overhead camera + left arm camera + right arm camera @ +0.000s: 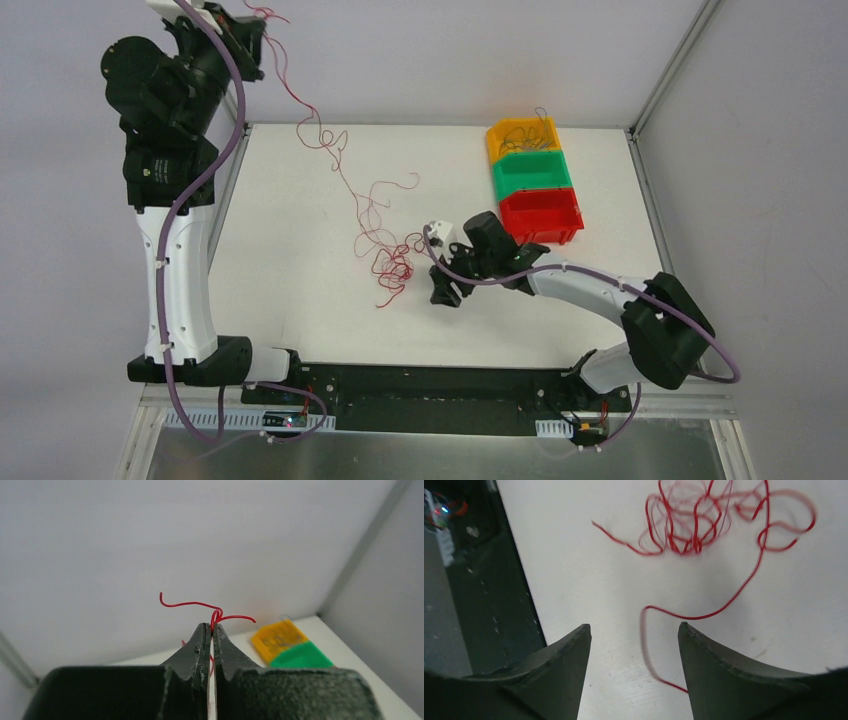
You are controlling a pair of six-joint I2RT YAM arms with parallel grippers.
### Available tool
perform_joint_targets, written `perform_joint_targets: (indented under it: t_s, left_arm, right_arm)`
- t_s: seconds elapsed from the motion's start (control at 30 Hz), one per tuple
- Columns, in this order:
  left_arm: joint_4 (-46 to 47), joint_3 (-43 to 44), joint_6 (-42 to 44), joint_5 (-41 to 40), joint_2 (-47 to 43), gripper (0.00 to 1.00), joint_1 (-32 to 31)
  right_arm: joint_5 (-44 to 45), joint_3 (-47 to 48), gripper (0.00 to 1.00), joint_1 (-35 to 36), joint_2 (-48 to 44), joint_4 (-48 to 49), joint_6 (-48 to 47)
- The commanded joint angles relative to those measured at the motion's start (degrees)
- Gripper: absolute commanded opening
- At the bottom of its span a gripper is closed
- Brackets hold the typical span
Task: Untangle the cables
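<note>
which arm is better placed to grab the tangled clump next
Likely right: the right claw hangs open beside the red clump, while the left claw is raised high, shut on a cable end.

left fingers (196,656) pinched together up high, right fingers (558,676) spread low.

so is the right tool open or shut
Open. On the right tool the fingers stand apart, a red cable lying loose between them.

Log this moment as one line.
left gripper: shut on red cable, raised | right gripper: open, empty, near cable tangle | tangle: on table, not undone
</note>
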Motion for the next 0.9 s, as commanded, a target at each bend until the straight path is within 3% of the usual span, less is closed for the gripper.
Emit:
perform_joint_targets:
  t_s: [0.0,0.2,0.4,0.53,0.87]
  left_arm:
    - [5.61,-10.27,-16.95,22.00,-6.02,0.00,0.21]
    - [14.15,-20.41,-28.64,35.60,-8.49,0.00,0.16]
    - [19.71,-22.42,-36.66,46.30,-7.45,0.00,0.14]
    - [20.24,-22.98,-38.01,49.11,-7.50,0.00,-0.38]
    - [20.32,-24.40,-37.65,51.55,-8.08,0.00,-3.09]
  right_arm:
    - [-4.44,8.91,0.69,-0.22,-8.63,-2.24,2.80]
    - [-4.25,20.82,0.70,-0.29,-10.37,1.49,10.72]
    - [1.73,27.40,0.63,-1.33,-7.21,15.85,13.49]
    - [2.40,30.10,0.59,-1.85,-4.16,22.46,13.25]
    - [4.09,38.71,0.62,-1.74,3.75,26.97,14.16]
